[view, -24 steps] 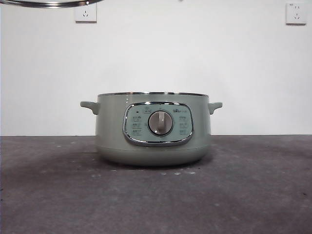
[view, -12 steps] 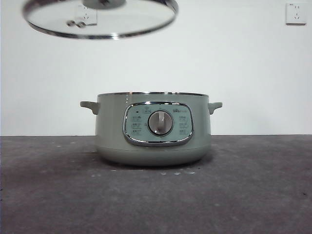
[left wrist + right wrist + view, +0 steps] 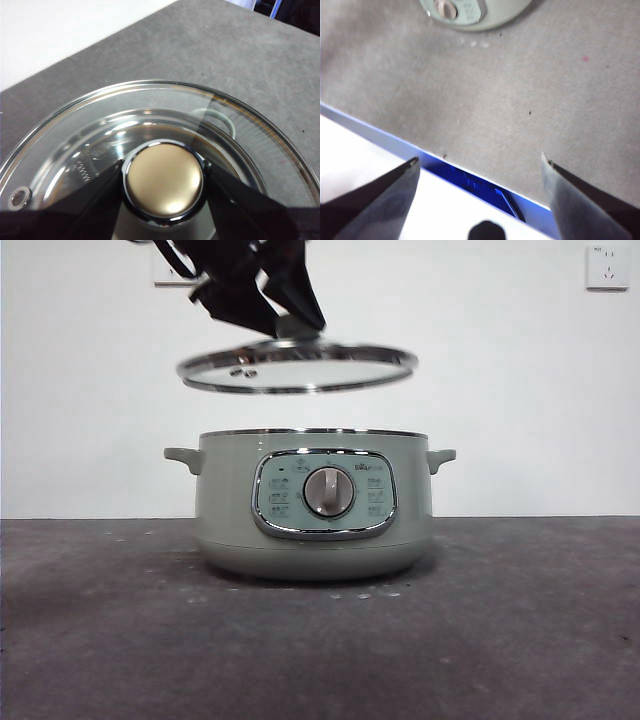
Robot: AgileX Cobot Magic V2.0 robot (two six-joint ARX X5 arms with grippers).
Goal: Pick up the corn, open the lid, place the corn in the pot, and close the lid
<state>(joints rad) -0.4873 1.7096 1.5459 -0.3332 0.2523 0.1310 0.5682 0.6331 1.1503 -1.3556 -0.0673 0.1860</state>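
Note:
The sage-green pot point(image 3: 315, 505) stands open in the middle of the table. My left gripper point(image 3: 285, 325) comes down from the top and is shut on the knob point(image 3: 163, 180) of the glass lid point(image 3: 297, 368). It holds the lid nearly level a short way above the pot's rim. In the left wrist view point(image 3: 163, 172) the jaws clamp the knob from both sides, and the pot's handle point(image 3: 220, 117) shows through the glass. My right gripper point(image 3: 480, 162) is open and empty near the table's front edge, away from the pot point(image 3: 470, 10). The corn is out of view.
A grey table point(image 3: 500, 640) runs in front of a white wall with two sockets point(image 3: 607, 267). The right wrist view shows the table's front edge point(image 3: 380, 135) with a blue strip below it.
The lid has come down from the upper left and moved right, and now hangs over the pot. The left gripper has come into the front view with it.

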